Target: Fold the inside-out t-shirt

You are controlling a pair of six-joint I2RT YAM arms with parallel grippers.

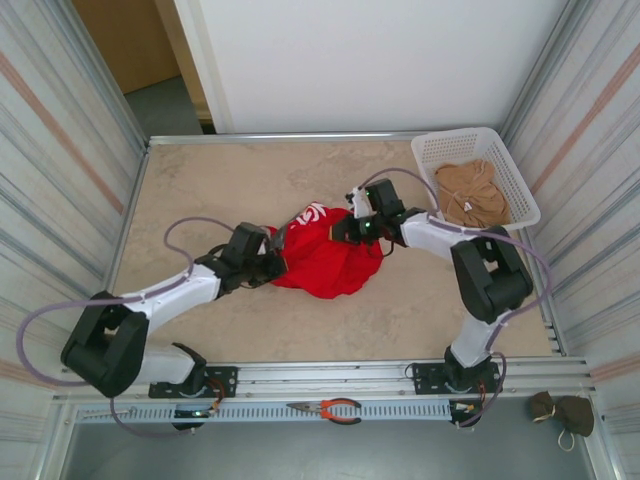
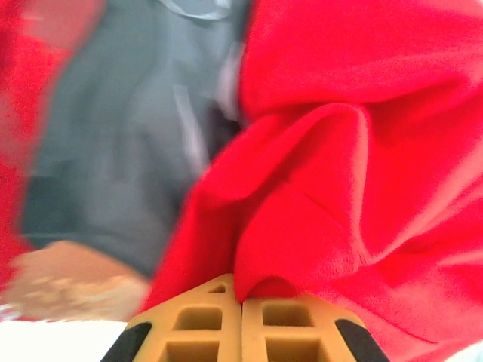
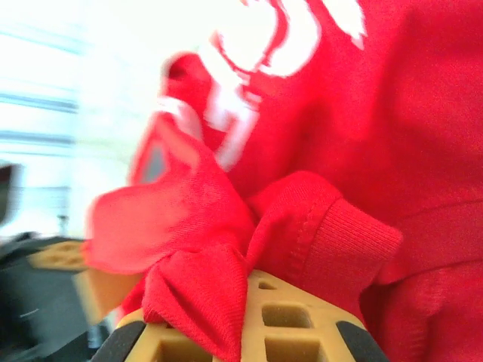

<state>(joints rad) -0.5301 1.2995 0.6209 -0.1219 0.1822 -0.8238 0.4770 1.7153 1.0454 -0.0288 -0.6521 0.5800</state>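
Left jaws: pressed together, tan lattice pads [image 2: 204, 328] edge to edge, a fold of the inside-out t-shirt [image 2: 355, 166] pinched at their tips. Just beyond that fold, bunched red cloth to the right and a blurred grey shape to the left, too smeared to name.

Right jaws: likewise clamped on the inside-out t-shirt [image 3: 423, 136], with a ribbed hem and a crumpled red flap squeezed over the tan pads [image 3: 287, 320]. Behind the pinch, white print [image 3: 294, 38] across the red cloth.

Seen from above, gripped from both sides: left arm [image 1: 190, 285] at the left edge of the inside-out t-shirt [image 1: 325, 262], right arm [image 1: 420, 232] at its upper right edge. Bunched into a rounded red heap at the middle of the worktop [image 1: 220, 180], between the two arms, white lettering showing near the far edge.

Further out, at the far right corner, a white basket [image 1: 520, 190] holding a tan garment [image 1: 470, 195], well apart from the red heap. On the near rail between the arm bases, red-handled pliers [image 1: 330, 408]. At the near right corner, past the rail, a small brownish item [image 1: 565, 412], too small to identify.
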